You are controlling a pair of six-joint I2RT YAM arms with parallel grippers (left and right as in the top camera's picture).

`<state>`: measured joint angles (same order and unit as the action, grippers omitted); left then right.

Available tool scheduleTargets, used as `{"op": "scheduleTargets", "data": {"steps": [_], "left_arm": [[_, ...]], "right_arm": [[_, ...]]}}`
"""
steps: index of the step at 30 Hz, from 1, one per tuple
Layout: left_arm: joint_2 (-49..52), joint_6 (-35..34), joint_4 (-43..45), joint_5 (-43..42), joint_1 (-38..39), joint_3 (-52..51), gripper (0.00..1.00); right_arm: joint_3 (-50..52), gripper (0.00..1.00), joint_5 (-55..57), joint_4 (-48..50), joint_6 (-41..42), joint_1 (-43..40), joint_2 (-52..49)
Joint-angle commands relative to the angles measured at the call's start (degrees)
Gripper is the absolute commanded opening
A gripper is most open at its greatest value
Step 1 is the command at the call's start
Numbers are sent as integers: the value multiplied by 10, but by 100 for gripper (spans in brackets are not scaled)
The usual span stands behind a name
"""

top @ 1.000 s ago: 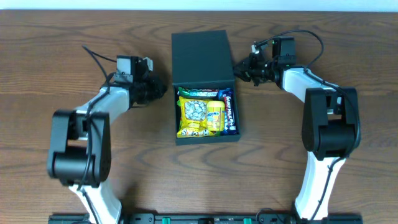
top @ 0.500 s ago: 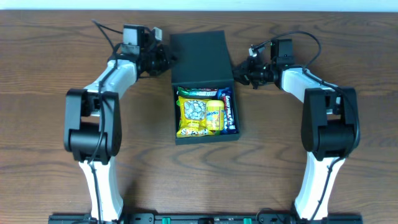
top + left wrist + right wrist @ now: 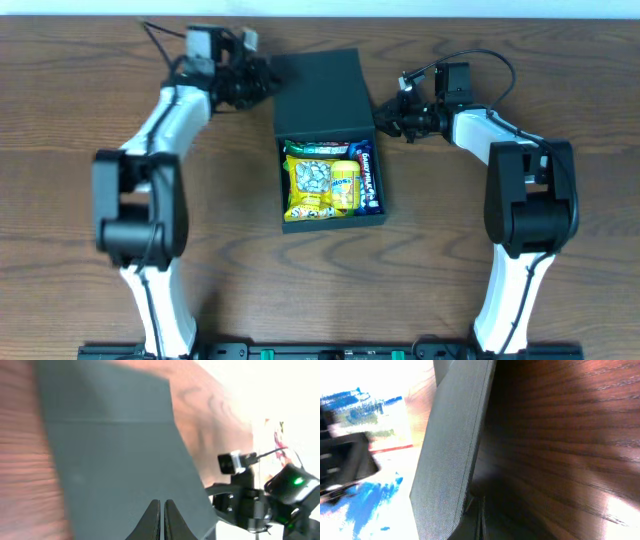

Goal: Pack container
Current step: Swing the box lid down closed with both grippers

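The dark teal-green container stands open at the table's middle, its base filled with yellow, green and blue snack packets. Its flap lid lies back behind the base. My left gripper is shut and empty at the lid's far left edge; in the left wrist view its fingertips sit over the lid's flat face. My right gripper is shut and empty at the lid's right edge near the hinge; in the right wrist view its fingertips lie beside the lid's edge.
The table is brown wood. Cables loop above both wrists. The right arm's wrist shows in the left wrist view beyond the lid.
My left arm has swung from the table left of the box up and back to the lid's far left edge. The right arm and the box have hardly moved.
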<state>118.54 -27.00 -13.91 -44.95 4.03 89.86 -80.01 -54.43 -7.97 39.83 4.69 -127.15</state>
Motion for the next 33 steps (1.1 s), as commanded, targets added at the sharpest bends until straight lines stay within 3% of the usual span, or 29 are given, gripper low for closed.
{"op": "scheduleTargets", "data": {"steps": [1,8,15,26,33], "left_arm": [[-43,12,-27,82,-24,16,6],[-17,-5,-14,49,-51,-67,6],[-16,-75,100,45,-42,-175,6],[45,-150,179,17,-3,-185,6],[56,-160,193,15,2,-185,6]], "right_arm": [[-11,2,-24,0,-14,3,-4],[-11,2,-24,-6,-18,3,-4],[-11,2,-24,-6,-22,3,-4],[-11,2,-30,-6,-23,3,-4],[-11,2,-37,-6,-35,4,-4]]}}
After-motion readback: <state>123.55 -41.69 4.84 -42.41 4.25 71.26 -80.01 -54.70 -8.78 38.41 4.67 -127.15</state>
